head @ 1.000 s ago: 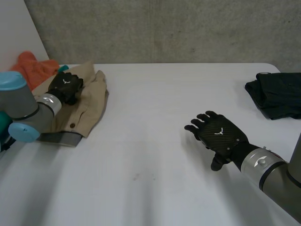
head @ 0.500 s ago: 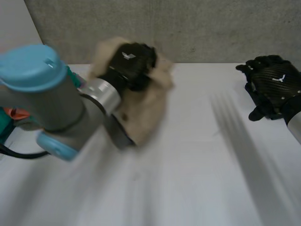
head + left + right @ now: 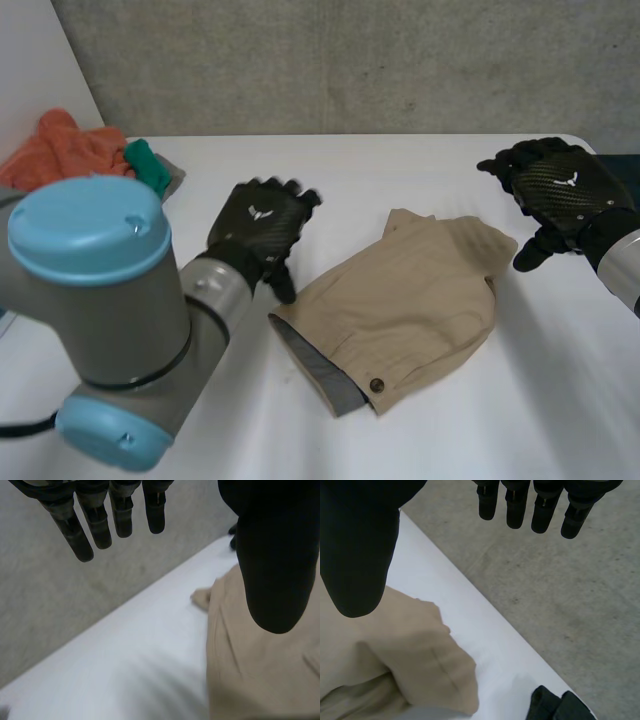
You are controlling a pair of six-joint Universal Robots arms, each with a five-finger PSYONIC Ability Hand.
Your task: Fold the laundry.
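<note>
Head view: left robot hand (image 3: pixel 258 225) (fingers straight) beside tan garment (image 3: pixel 410 300).

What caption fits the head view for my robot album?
Left hand and right hand, both open, either side of a beige garment on the white table.

A garment (image 3: pixel 400 300) is spread on the table (image 3: pixel 400 170), around its middle and slightly to the right. The left hand (image 3: pixel 258 228) is placed just beside the garment's left edge. The right hand (image 3: pixel 560 185) is held near the garment's far right corner, apart from it. A pile of cloths (image 3: pixel 70 150) is set at the table's far left corner, well apart from the garment. Behind the right hand, at the table's far right edge, what may be another cloth (image 3: pixel 622 166) is mostly hidden. A wall (image 3: pixel 350 60) is seen behind the table. In each wrist view the garment is found under the thumb, with grey concrete beyond the fingertips.
</note>
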